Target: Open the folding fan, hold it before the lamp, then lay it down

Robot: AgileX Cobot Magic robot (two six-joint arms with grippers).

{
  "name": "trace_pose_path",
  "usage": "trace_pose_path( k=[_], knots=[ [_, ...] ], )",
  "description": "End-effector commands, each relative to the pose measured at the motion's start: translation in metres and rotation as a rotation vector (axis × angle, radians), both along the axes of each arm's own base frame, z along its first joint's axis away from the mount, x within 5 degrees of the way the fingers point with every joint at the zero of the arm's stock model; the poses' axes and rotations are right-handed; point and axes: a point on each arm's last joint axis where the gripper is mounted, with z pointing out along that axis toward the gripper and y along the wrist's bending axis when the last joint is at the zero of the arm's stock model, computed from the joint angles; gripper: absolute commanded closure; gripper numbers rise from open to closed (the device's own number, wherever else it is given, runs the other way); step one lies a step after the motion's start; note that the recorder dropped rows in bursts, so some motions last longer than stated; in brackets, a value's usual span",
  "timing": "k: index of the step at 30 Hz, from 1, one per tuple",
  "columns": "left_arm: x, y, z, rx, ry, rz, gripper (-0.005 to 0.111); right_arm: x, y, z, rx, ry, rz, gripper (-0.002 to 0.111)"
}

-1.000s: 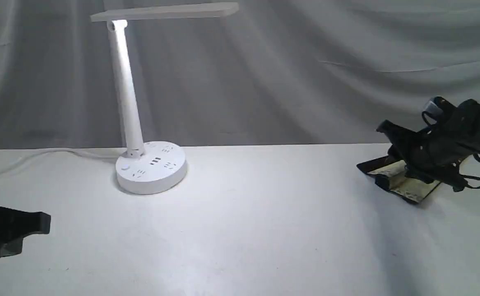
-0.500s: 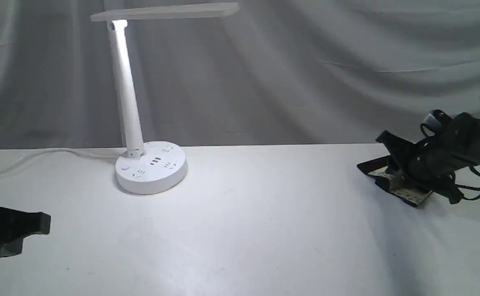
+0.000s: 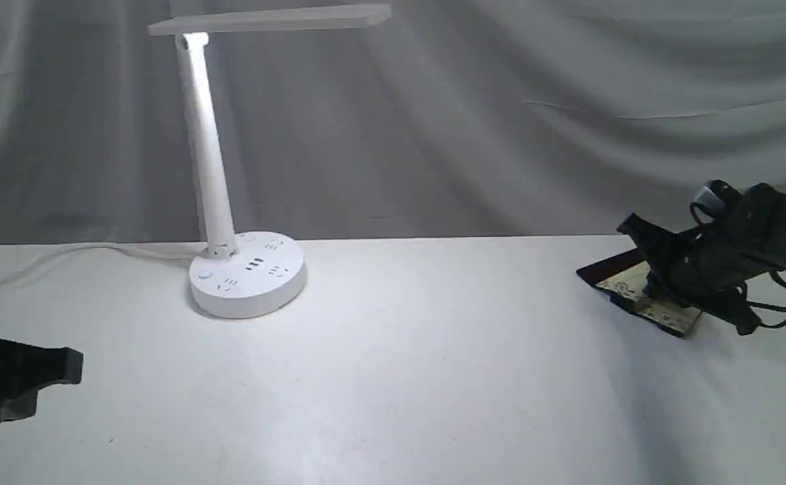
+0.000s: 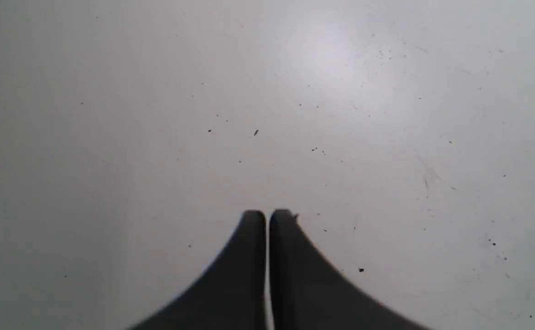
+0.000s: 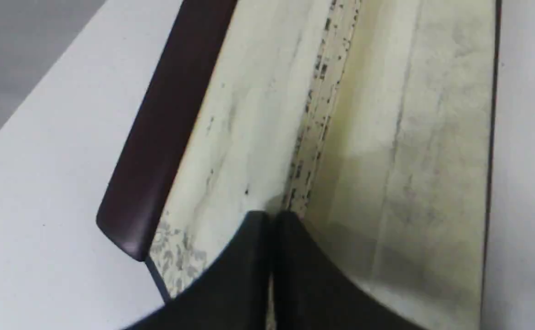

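Cream pleated paper of the folding fan (image 5: pixel 386 137) lies partly spread on the table (image 3: pixel 433 370) under the right pincer (image 5: pixel 269 215), whose tips are pressed together, seemingly nipping a pleat. Elsewhere the left pincer (image 4: pixel 267 213), also pressed shut, hovers over the table; the lamp (image 3: pixel 214 155) stands between them.

Matte black right pincer (image 5: pixel 269 215) — tapered fingers (image 5: pixel 235 270), looping cables (image 3: pixel 776 308)

The folding fan (image 5: pixel 249 114) shows cream pleats, black-speckled border, dark maroon guard; lamp (image 3: pixel 205 155) and tabletop (image 3: pixel 433 377) both white.
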Motion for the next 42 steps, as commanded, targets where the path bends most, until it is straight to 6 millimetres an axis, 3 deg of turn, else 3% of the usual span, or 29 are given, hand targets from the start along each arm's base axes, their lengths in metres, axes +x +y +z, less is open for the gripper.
trace_pose_path(
  k=[1, 9, 15, 23, 26, 33, 39, 42],
  knots=[
    [0.001, -0.002, 0.002, -0.005, -0.009, -0.003, 0.107, -0.004, -0.001, -0.002, 0.004, 0.048, 0.021, 0.108],
    [0.001, -0.002, 0.002, -0.005, -0.009, -0.003, 0.107, -0.01, 0.003, -0.004, 0.035, 0.124, 0.048, 0.108],
    [0.001, -0.002, 0.002, -0.005, -0.009, -0.003, 0.107, -0.011, 0.002, 0.021, -0.009, 0.085, 0.08, 0.105],
    [0.001, -0.002, 0.002, -0.005, -0.009, -0.003, 0.107, -0.008, -0.001, 0.048, -0.065, -0.004, 0.078, 0.062],
    [0.001, -0.002, 0.002, -0.005, -0.009, -0.003, 0.107, -0.006, -0.003, 0.048, -0.077, -0.027, 0.06, 0.054],
    [0.001, -0.002, 0.002, -0.005, -0.005, -0.003, 0.107, -0.006, -0.002, 0.038, -0.154, 0.016, 0.031, 0.054],
    [0.001, -0.002, 0.002, -0.005, -0.005, -0.003, 0.107, 0.011, 0.016, 0.069, -0.274, 0.036, 0.097, 0.054],
    [0.001, -0.002, 0.002, -0.005, -0.005, -0.003, 0.107, 0.018, 0.017, 0.072, -0.298, 0.074, 0.081, 0.054]
  ],
)
